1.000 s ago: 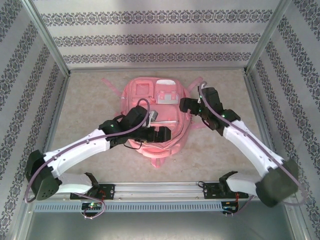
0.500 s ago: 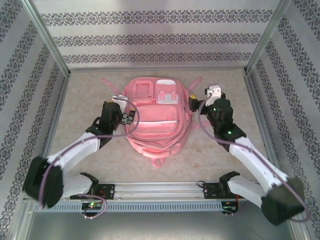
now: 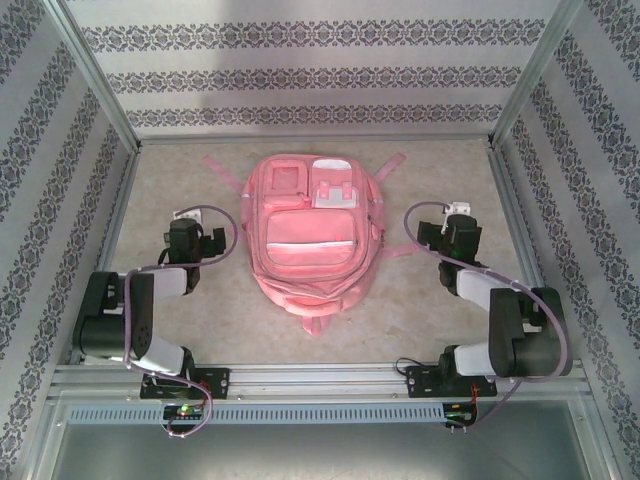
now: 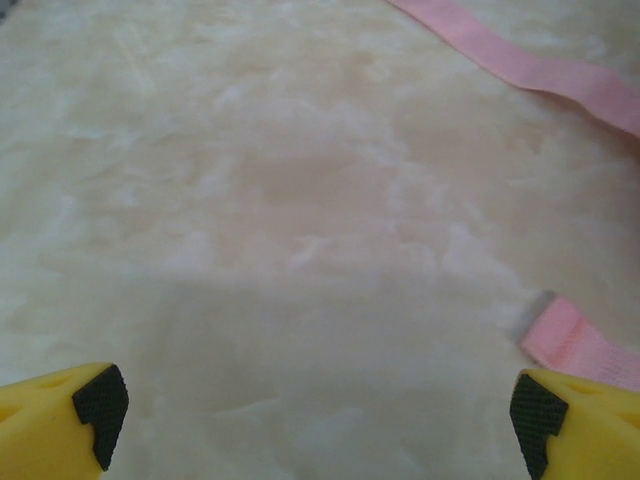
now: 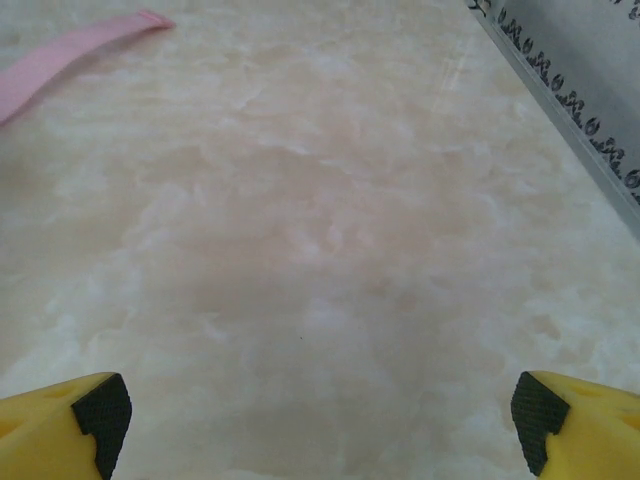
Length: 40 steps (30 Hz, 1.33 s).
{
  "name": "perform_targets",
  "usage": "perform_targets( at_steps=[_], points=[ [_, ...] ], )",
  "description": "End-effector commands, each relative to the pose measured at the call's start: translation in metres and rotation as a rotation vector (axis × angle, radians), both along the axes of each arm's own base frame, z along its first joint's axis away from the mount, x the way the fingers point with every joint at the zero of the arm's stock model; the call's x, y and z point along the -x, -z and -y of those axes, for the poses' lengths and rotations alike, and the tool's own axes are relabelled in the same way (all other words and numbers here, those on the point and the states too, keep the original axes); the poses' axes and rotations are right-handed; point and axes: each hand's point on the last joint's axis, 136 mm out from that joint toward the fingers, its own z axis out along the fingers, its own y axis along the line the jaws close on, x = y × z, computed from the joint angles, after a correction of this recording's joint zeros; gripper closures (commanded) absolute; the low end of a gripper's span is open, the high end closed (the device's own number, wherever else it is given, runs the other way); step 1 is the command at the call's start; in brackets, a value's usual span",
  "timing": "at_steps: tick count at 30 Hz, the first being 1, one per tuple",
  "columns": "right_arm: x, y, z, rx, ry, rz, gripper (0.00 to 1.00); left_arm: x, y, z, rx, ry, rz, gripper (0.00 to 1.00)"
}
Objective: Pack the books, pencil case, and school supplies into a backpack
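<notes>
The pink backpack (image 3: 308,240) lies flat in the middle of the table, front pockets and white-grey patches facing up. Its pink straps spread out at the far end. The books, the pencil case and the school supplies are out of view. My left gripper (image 3: 190,224) sits left of the backpack, apart from it, over bare table. In the left wrist view it (image 4: 315,420) is open and empty, with a strap (image 4: 520,65) and a strap end (image 4: 575,345) to its right. My right gripper (image 3: 455,220) sits right of the backpack, and it (image 5: 315,420) is open and empty too.
Both arms are folded back near their bases. Patterned walls with metal rails close in the table at the left, right (image 5: 570,110) and back. A pink strap tip (image 5: 70,50) lies far left of the right gripper. Bare marbled tabletop (image 3: 420,300) surrounds the backpack.
Both arms have pulled back from over the backpack and folded down at its sides. The grippers now point at bare table. The backpack has stayed in place.
</notes>
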Motion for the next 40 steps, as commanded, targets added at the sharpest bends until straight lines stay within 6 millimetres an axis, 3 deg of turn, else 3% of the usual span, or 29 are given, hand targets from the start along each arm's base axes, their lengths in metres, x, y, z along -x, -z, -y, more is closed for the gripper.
perform_targets(
  at_steps=[1,3,4,6,7,8,10,40],
  points=[
    [-0.016,-0.028,-0.019,-0.082,-0.108,0.224,0.02,-0.015,-0.019,0.018,0.02,0.118,0.155,0.01],
    [-0.014,-0.017,-0.042,-0.083,-0.239,0.274,0.02,-0.016,-0.025,0.021,0.014,0.133,0.214,0.01],
    [-0.012,-0.022,-0.048,-0.083,-0.277,0.312,0.02,-0.016,-0.022,0.027,0.022,0.172,0.171,0.01],
    [-0.014,-0.017,-0.05,-0.079,-0.29,0.222,0.02,-0.015,-0.023,0.03,0.035,0.195,0.196,0.01],
    [-0.015,-0.011,-0.048,-0.089,-0.276,0.207,0.02,-0.015,-0.023,0.03,0.038,0.196,0.19,0.01],
    [-0.025,-0.019,-0.043,-0.089,-0.246,0.232,0.02,-0.016,-0.023,0.03,0.036,0.196,0.194,0.01],
    [-0.026,-0.017,-0.035,-0.064,-0.186,0.202,0.02,-0.018,-0.022,0.028,0.036,0.185,0.183,0.01],
    [-0.025,-0.017,-0.037,-0.022,-0.17,0.195,0.02,-0.017,-0.021,0.027,0.03,0.178,0.174,0.01]
  ],
)
